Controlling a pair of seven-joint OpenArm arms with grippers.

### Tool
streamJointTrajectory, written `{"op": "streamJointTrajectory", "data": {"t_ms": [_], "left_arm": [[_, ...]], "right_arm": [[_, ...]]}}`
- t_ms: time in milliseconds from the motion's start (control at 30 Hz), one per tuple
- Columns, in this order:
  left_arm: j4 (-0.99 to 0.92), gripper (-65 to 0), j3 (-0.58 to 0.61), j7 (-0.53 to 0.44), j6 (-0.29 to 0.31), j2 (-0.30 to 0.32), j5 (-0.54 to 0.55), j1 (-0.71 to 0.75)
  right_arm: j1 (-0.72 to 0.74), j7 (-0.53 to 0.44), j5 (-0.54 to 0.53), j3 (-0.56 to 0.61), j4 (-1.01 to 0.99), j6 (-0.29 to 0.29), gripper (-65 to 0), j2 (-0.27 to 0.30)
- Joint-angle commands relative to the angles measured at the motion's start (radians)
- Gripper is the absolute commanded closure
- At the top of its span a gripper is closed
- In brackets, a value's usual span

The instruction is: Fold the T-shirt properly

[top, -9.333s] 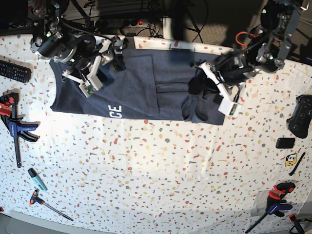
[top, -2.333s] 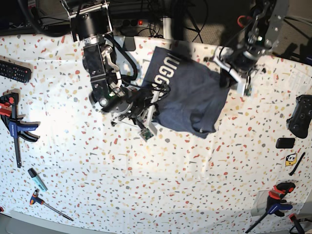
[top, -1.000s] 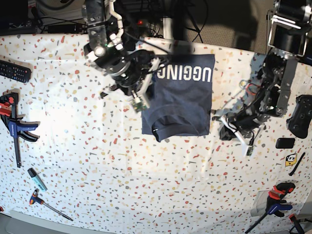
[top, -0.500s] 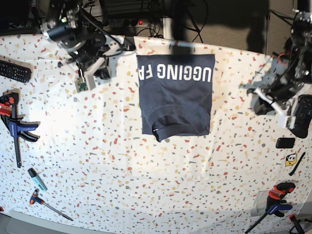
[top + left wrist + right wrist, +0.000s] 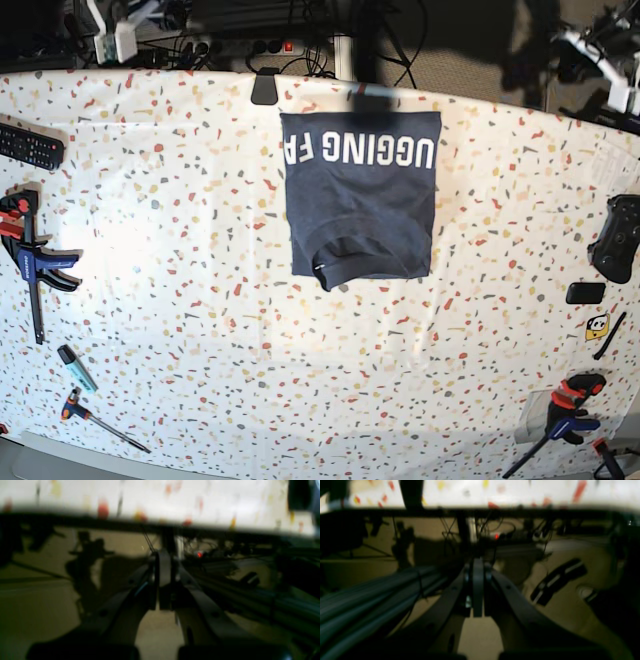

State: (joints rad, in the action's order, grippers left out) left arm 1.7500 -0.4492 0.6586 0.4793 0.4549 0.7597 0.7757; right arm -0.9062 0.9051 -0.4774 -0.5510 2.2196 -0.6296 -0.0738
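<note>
**Both grippers shut and empty, shirt folded on the table**

The left gripper [image 5: 163, 580] has its jaws pressed together on nothing, pointing past the table's edge toward the floor and cables. The right gripper [image 5: 477, 590] is the same — jaws together, nothing between them.

The T-shirt [image 5: 362, 205] lies folded into a compact rectangle near the far edge of the speckled table [image 5: 250, 330], white letters up, collar at its near end — well apart from both arms. A remote [image 5: 30, 146], clamps [image 5: 30, 262] and a game controller [image 5: 616, 237] lie near the table's sides.
</note>
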Motion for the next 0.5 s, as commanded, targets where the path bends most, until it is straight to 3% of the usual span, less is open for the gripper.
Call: {"op": "streamJointTrajectory", "data": {"t_ms": [0, 133, 300, 467], "left_arm": [[0.016, 0.0, -0.029, -0.019, 0.029, -0.005, 0.016, 0.025], [0.013, 0.0, -0.054, -0.015, 0.103, -0.073, -0.026, 0.084], [-0.049, 0.0, -0.054, -0.034, 0.105, -0.146, -0.117, 0.083], [-0.207, 0.0, -0.053, -0.159, 0.105, -0.163, -0.171, 0.082]], "right_arm": [[-0.031, -0.010, -0.020, -0.005, 0.017, -0.019, 0.0, -0.010], [-0.058, 0.029, -0.020, -0.005, -0.019, -0.020, 0.0, -0.024], [-0.055, 0.030, -0.019, -0.005, -0.145, -0.019, 0.0, -0.031], [-0.008, -0.041, 0.061, -0.005, -0.378, -0.019, 0.0, -0.026]]}}
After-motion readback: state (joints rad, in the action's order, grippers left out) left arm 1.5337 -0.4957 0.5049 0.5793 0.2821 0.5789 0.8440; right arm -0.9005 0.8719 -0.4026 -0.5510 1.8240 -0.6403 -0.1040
